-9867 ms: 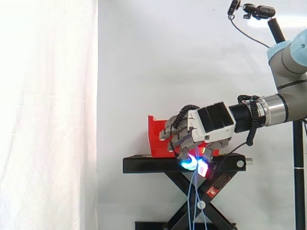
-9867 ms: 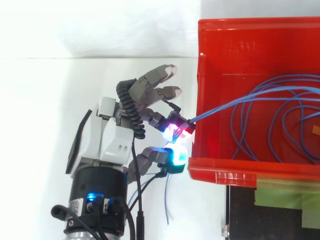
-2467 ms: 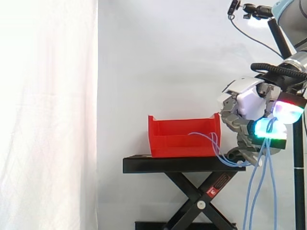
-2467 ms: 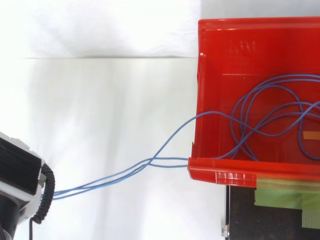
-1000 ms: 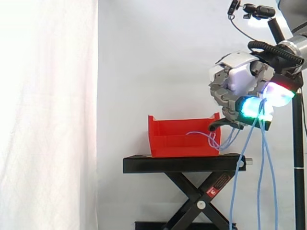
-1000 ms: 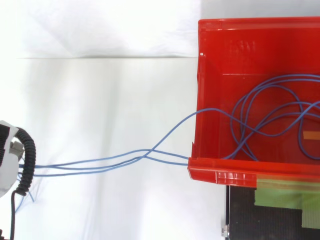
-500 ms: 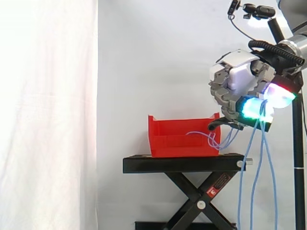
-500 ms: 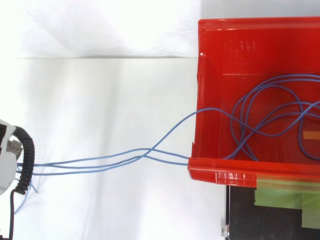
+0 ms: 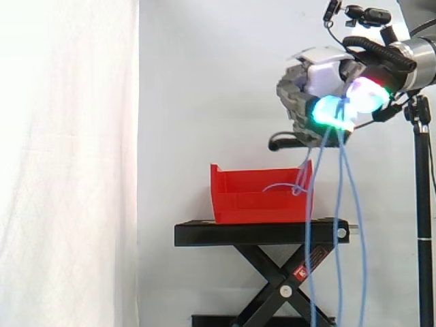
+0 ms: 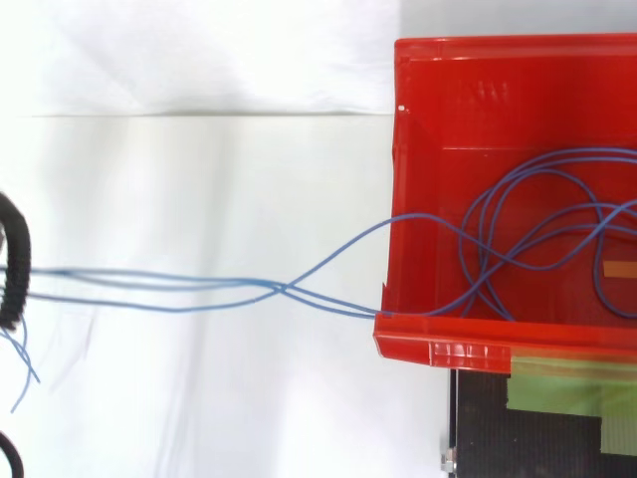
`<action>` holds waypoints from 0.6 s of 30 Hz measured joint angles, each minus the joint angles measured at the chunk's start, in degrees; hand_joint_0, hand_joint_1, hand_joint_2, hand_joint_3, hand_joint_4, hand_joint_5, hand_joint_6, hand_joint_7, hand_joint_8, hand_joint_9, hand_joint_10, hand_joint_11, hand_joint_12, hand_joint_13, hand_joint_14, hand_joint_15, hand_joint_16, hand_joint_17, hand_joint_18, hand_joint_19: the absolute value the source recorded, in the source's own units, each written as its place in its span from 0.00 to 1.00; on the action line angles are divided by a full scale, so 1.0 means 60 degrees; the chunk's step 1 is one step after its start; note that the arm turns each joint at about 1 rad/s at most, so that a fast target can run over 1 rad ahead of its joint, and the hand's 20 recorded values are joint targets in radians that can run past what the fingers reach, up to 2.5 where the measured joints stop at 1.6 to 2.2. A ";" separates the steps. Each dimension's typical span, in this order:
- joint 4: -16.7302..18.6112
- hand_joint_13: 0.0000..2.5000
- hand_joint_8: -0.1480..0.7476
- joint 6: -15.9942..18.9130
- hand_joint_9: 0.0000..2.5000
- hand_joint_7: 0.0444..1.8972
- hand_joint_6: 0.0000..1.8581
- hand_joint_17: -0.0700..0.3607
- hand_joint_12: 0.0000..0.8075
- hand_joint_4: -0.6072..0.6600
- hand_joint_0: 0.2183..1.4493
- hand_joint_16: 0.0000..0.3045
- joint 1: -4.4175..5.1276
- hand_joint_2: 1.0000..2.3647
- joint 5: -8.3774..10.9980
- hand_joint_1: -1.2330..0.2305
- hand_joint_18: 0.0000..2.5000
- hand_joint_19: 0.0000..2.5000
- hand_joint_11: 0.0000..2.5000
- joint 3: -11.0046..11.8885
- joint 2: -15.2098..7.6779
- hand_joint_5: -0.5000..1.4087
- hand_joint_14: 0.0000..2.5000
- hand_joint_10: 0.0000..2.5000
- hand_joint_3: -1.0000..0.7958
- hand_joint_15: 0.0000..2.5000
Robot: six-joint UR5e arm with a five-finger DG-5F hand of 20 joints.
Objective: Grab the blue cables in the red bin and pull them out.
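Top view gives you the blue cables running from the view's left edge across the white ground to the red bin. They cross each other just short of the bin. One strand goes over its left wall and the other meets it at the lower corner. Inside, they join loose loops on the bin floor, near a small orange tag. A strip of green tape lies on the black stand just beside the bin's lower rim.

From the side you see the hand raised in the air, with the cables pinched between two of its fingertips. Its pads glow cyan and magenta. The bin sits below the hand and toward the white curtain, resting on top of the stand. From the hand, some strands slant down into the bin's open top, where a small loop shows against the near wall. The other strands hang straight down under the hand, passing the stand's end and reaching the bottom edge of the view. A small camera on a pole is just above the hand.
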 measured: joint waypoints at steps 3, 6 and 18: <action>0.0746 0.49 0.40 -0.0162 0.57 0.27 0.64 0.33 0.35 0.49 0.56 0.10 -0.0007 0.00 0.0025 0.24 0.62 0.78 0.64 -0.0045 -0.0006 0.66 0.98 0.01 0.00 0.45; 0.1420 0.49 0.40 -0.0011 0.57 0.28 0.63 0.33 0.34 0.49 0.56 0.10 -0.0016 0.00 0.0128 0.24 0.62 0.78 0.64 -0.0255 -0.0004 0.66 0.98 0.01 0.00 0.45; 0.3174 0.49 0.40 0.2540 0.56 0.28 0.63 0.33 0.34 0.49 0.56 0.10 0.0103 0.00 0.1758 0.24 0.61 0.76 0.63 -0.1411 -0.0005 0.66 0.95 0.01 0.00 0.45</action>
